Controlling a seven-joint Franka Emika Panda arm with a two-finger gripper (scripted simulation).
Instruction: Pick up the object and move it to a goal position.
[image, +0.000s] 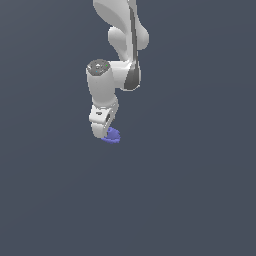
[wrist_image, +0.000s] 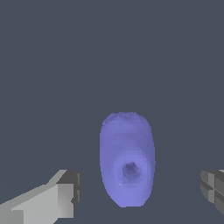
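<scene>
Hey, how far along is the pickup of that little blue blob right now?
Done: the gripper is above the blue blob. In hand: fingers are open above it, so it is not gripped. Left: lowering, closing, lifting, carrying to the goal, which isn't visible.

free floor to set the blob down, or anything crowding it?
Only one crowded spot: the blue-violet object sits directly under the gripper; in the wrist view it lies between the open fingers, gaps on both sides. The gray surface all around it, toward either side of the exterior view, is bare.
</scene>
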